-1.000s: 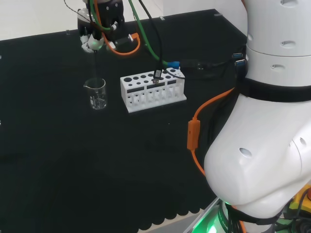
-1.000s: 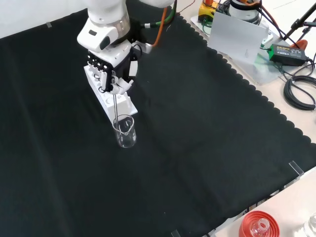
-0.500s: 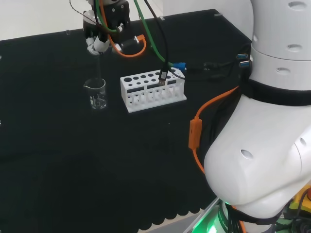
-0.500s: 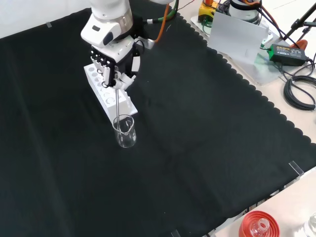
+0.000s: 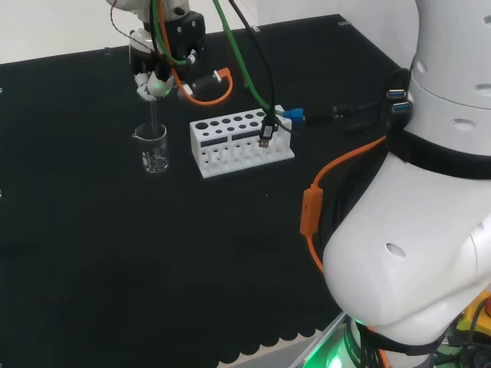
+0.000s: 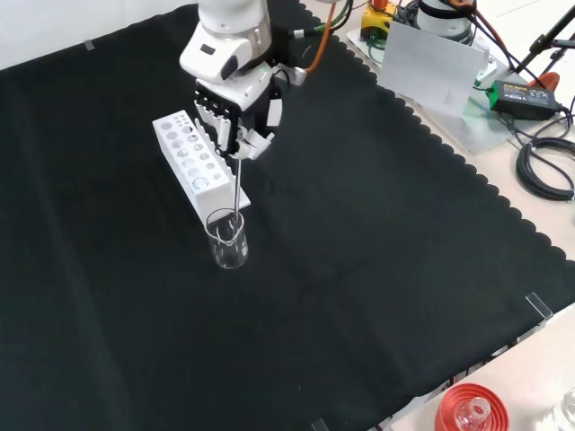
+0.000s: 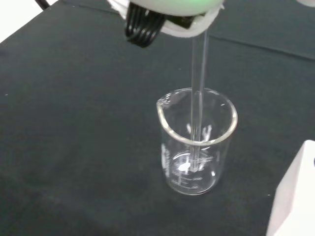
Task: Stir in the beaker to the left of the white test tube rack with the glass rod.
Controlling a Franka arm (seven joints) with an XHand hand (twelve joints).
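Since a second ago the robot hand (image 6: 235, 121) has shifted toward the right of the front view, over the white rack's (image 6: 192, 163) far side, tilting the glass rod (image 6: 237, 187). Its fingers are curled around the rod's top end, pinching it. The rod slants down into the clear beaker (image 6: 227, 239), its tip near the bottom. Beaker and rack stand just beside each other on the black tabletop (image 6: 377, 269).

Even, bright room light on the matte black surface (image 6: 377, 269), shadows faint. In the wrist view the hand (image 7: 167, 14) looks blurred, perhaps green-tinted; small glints mark the beaker (image 7: 197, 142).
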